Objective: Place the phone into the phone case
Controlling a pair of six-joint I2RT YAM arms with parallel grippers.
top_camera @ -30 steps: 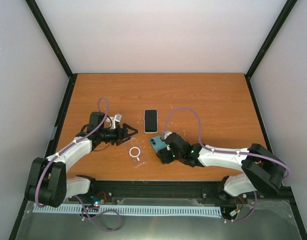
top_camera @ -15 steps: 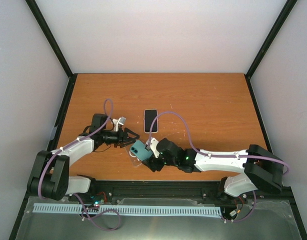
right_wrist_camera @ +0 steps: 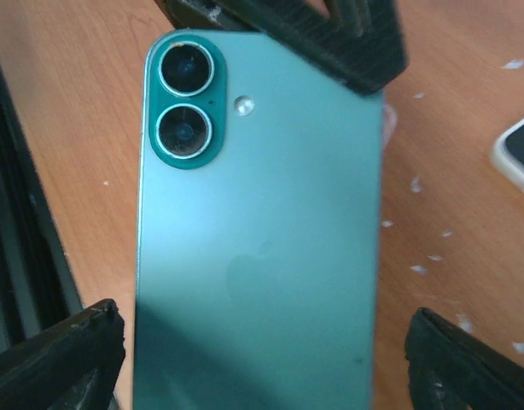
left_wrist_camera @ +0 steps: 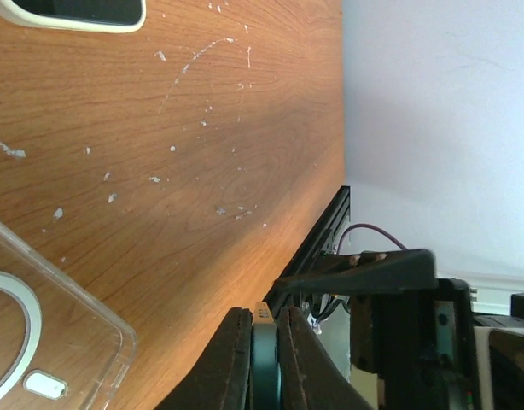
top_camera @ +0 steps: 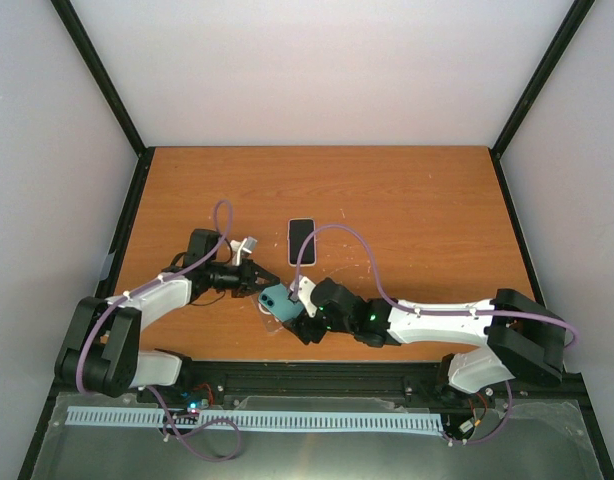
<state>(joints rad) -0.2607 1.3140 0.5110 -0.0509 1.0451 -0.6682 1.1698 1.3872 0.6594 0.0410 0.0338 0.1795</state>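
Note:
A teal phone (top_camera: 278, 297) hangs tilted above the clear phone case (top_camera: 269, 316), which lies flat on the table and shows its white ring. My left gripper (top_camera: 259, 285) is shut on the phone's camera end; in the left wrist view the phone's thin edge (left_wrist_camera: 265, 342) sits clamped between the fingers (left_wrist_camera: 226, 363). My right gripper (right_wrist_camera: 262, 342) straddles the phone's lower half and stands open, a small gap showing on each side of the phone's back (right_wrist_camera: 262, 256). Part of the case (left_wrist_camera: 40, 333) shows left of my left fingers in the left wrist view.
A second phone in a white case (top_camera: 301, 240) lies screen up behind the arms; it also shows as the white-cased phone's edge (left_wrist_camera: 74, 13) and corner (right_wrist_camera: 518, 158). The table's near edge and black rail (top_camera: 317, 370) run on the near side of the grippers.
My right arm carried the teal phone left over the case. My left gripper moved in and shut on the phone's camera end. My right jaws widened off its sides.

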